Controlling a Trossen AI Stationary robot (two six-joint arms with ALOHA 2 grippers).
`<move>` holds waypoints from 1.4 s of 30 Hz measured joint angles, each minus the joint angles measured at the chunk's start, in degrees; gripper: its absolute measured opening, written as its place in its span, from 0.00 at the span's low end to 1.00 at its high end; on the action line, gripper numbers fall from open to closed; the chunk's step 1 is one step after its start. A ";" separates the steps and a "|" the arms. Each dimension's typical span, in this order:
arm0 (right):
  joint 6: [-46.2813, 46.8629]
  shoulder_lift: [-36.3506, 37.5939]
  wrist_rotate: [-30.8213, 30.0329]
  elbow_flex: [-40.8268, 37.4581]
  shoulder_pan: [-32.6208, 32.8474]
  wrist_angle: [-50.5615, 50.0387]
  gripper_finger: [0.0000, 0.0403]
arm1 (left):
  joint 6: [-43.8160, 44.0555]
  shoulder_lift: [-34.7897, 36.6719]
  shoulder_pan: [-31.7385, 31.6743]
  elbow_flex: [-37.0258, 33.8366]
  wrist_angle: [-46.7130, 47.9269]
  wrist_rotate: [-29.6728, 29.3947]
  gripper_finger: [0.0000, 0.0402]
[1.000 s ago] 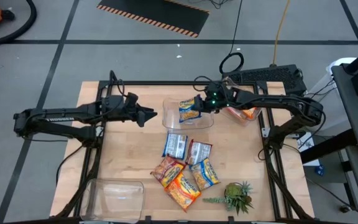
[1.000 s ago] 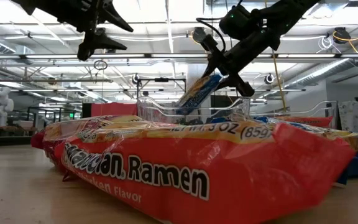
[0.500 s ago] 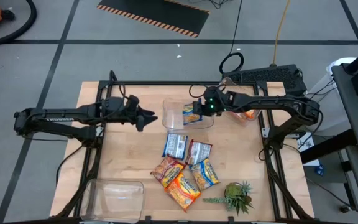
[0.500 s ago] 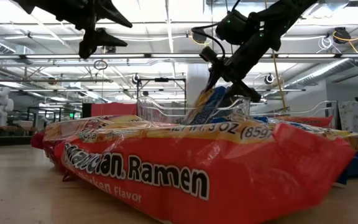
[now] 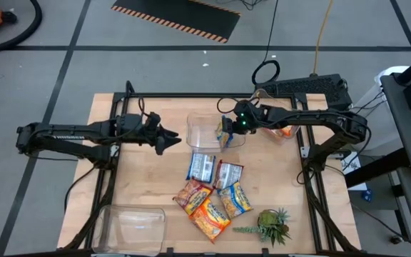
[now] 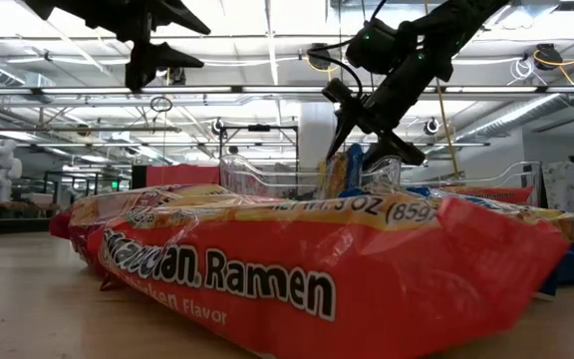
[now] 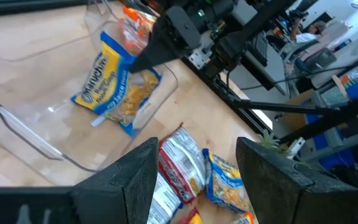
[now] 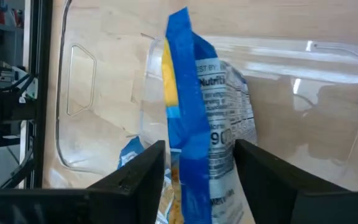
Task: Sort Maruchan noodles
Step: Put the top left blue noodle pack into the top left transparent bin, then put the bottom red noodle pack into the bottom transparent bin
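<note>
Your right gripper hangs over the clear bin at the table's far middle, its fingers spread around a blue-and-yellow packet that stands on edge inside the bin; whether they still press it you cannot tell. Your left gripper waits just left of that bin, jaws apart and holding nothing. Five more packets lie clustered on the table nearer you, beside a small green plant.
</note>
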State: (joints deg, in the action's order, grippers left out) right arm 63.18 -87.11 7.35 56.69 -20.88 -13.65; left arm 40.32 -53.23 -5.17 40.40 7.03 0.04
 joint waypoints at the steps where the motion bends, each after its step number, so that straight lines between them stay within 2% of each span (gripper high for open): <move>1: 0.01 0.00 0.00 0.00 0.00 0.00 0.48 | 0.31 0.00 0.42 0.00 0.06 0.00 0.55; 6: -0.11 0.46 -1.22 0.00 0.00 -1.75 0.53 | 0.70 0.00 2.57 0.00 0.59 0.02 0.55; 14: -2.32 3.63 -1.66 0.00 -0.26 -4.13 0.53 | 0.87 0.04 5.67 0.00 1.02 -0.02 0.55; 25: -4.10 10.43 -3.21 0.00 -0.28 -11.78 0.53 | 0.56 0.04 6.07 -0.02 1.45 -0.50 0.55; 29: -4.42 13.22 -3.19 0.00 -0.26 -11.35 0.53 | 0.77 0.04 6.49 -0.02 3.31 -0.56 0.55; 36: -7.29 18.56 -3.21 0.00 0.89 -4.72 0.53 | 2.13 0.02 8.74 -0.02 12.06 -0.58 0.55; 42: -11.75 21.72 -1.42 0.00 2.41 -0.90 0.53 | 2.47 -0.02 11.90 -0.02 15.85 -0.55 0.55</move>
State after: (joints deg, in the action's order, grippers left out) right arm 51.43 -65.39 5.94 56.69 -18.48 -14.55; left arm 42.78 -53.25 6.73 40.38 22.89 -0.51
